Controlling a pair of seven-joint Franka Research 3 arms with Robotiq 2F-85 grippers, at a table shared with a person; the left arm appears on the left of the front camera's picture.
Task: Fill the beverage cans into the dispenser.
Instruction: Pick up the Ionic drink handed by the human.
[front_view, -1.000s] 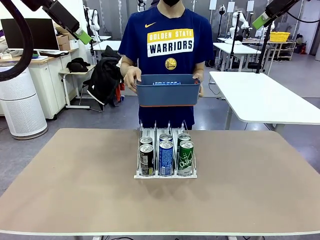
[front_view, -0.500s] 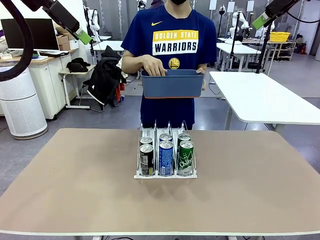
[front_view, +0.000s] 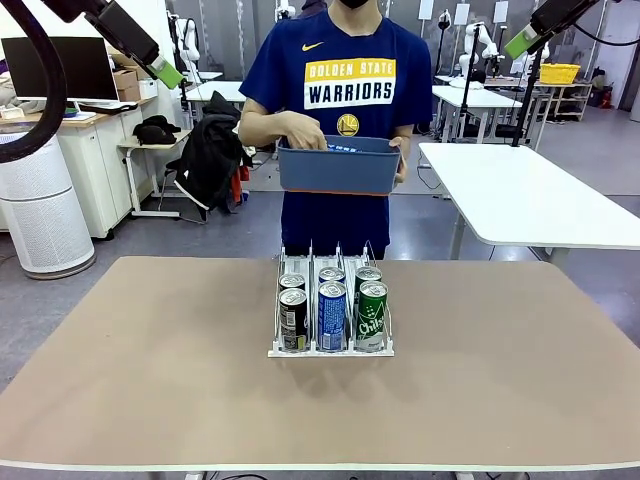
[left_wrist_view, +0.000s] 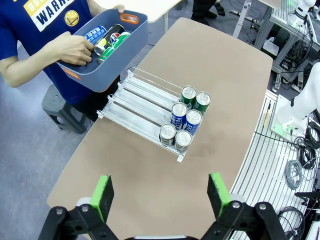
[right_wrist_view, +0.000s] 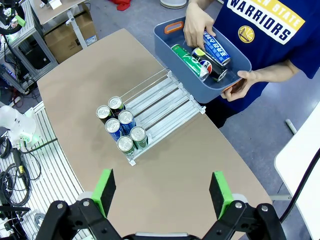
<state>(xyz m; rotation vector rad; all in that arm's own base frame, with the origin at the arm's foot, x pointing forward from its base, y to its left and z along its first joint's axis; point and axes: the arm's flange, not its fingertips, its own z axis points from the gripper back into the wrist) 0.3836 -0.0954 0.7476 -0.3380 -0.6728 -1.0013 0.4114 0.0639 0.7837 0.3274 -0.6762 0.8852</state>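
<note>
Six cans (front_view: 331, 312) stand in the dispenser (left_wrist_view: 137, 102), a person's bin (front_view: 338, 175) beyond; left end effector (left_wrist_view: 160, 185) and right end effector (right_wrist_view: 162, 182) hang released.

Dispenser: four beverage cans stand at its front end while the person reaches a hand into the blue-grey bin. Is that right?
Not quite. The dispenser has six beverage cans at its front end, two in each of its three lanes, as the left wrist view shows from above. The person's hand does reach into the blue-grey bin.
</note>
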